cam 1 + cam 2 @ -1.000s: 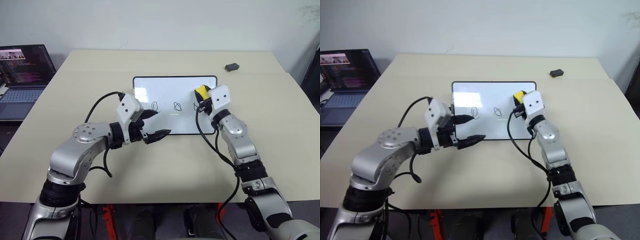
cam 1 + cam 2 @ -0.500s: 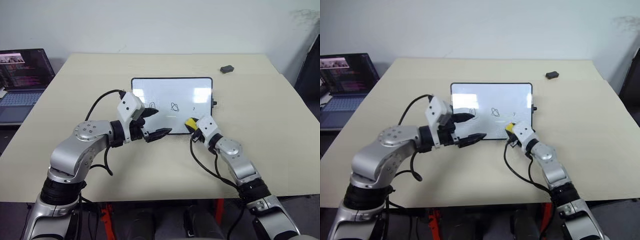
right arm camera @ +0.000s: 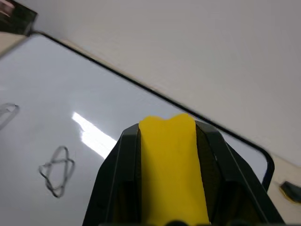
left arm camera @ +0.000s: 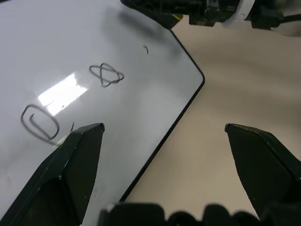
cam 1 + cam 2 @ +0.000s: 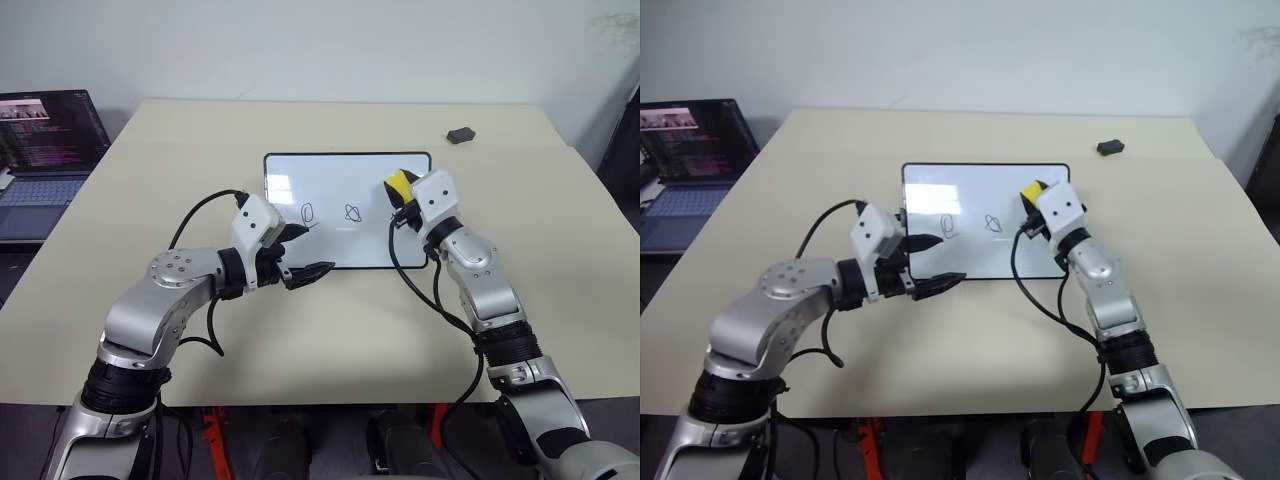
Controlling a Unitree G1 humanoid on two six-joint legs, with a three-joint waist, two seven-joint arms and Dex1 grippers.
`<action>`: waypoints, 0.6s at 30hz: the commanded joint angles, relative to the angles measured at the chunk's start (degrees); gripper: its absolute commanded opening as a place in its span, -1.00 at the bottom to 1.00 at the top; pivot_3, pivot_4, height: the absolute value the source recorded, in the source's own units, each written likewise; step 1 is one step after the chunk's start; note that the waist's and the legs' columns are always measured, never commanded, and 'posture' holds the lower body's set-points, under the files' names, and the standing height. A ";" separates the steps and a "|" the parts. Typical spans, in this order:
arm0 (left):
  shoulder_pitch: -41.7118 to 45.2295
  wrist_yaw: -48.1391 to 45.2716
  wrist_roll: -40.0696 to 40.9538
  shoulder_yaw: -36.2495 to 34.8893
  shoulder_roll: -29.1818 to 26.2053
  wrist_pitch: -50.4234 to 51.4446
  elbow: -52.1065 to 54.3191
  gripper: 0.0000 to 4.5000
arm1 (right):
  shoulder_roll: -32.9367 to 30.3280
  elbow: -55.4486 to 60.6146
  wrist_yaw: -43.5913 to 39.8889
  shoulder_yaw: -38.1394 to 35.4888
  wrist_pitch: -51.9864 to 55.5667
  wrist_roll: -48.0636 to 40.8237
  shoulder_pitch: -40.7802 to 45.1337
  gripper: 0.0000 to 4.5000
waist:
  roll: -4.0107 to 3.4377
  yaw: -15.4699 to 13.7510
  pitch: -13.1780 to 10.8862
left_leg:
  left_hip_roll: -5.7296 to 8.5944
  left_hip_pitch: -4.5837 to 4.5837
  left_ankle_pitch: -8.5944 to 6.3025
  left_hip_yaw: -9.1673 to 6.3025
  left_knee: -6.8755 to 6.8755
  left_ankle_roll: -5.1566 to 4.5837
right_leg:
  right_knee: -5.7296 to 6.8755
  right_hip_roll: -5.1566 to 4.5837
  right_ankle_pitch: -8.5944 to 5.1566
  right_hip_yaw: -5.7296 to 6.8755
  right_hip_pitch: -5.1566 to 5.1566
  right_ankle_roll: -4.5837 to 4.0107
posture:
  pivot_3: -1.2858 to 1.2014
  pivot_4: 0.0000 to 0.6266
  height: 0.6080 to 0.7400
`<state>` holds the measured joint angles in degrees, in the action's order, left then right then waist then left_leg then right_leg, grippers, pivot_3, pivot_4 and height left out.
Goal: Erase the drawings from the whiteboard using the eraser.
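Our right claw point(image 5: 400, 192) pinches the eraser point(image 5: 401, 183) over the whiteboard's point(image 5: 340, 170) right; two drawings point(image 5: 353, 212) remain, the third nearly gone. Left claw point(image 5: 305, 250) spread.

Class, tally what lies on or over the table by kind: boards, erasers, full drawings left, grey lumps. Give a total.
Whiteboard: 1
Eraser: 1
Drawings: 2
Grey lump: 1
Total: 5
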<state>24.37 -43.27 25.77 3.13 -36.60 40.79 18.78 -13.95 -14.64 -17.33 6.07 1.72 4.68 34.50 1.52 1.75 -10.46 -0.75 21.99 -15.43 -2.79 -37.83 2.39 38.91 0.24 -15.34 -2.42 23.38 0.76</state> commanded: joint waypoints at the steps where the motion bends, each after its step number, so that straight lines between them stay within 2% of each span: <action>1: 0.12 -0.16 -0.28 -0.81 -0.24 -1.32 1.33 1.00 | -0.41 1.06 -1.36 1.34 3.78 0.81 -1.73 -0.47 | 0.00 0.00 0.00 | 0.02 0.02 0.00 0.01 0.00 0.00 | -0.02 -0.03 0.00 0.00 0.01 0.00 | 0.03 -0.52 1.00; 10: 0.43 -0.03 -0.30 -0.78 0.07 -1.43 1.13 1.00 | -1.63 7.29 -5.12 2.47 18.22 0.54 -7.87 -0.47 | 0.03 0.12 0.03 | 0.06 -0.25 0.03 0.02 -0.09 -0.04 | 0.06 -0.03 -0.01 -0.01 -0.20 0.12 | 0.03 -0.52 1.00; 18: 0.53 0.03 -0.36 -0.53 0.46 -1.48 1.10 1.00 | 2.09 15.17 -7.92 -1.26 24.95 -8.08 -6.69 -0.47 | 0.03 0.31 0.04 | 0.00 -0.28 0.08 0.06 -0.09 -0.10 | 0.07 0.16 -0.08 -0.09 -0.20 0.32 | 0.03 -0.52 1.00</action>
<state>24.31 -43.22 25.64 3.13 -36.23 40.57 18.74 -12.10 -1.52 -25.36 6.36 25.98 -1.92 26.90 1.55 2.06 -10.43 -0.75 21.77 -15.35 -2.75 -37.91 2.29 38.98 0.40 -15.41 -2.49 23.23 1.06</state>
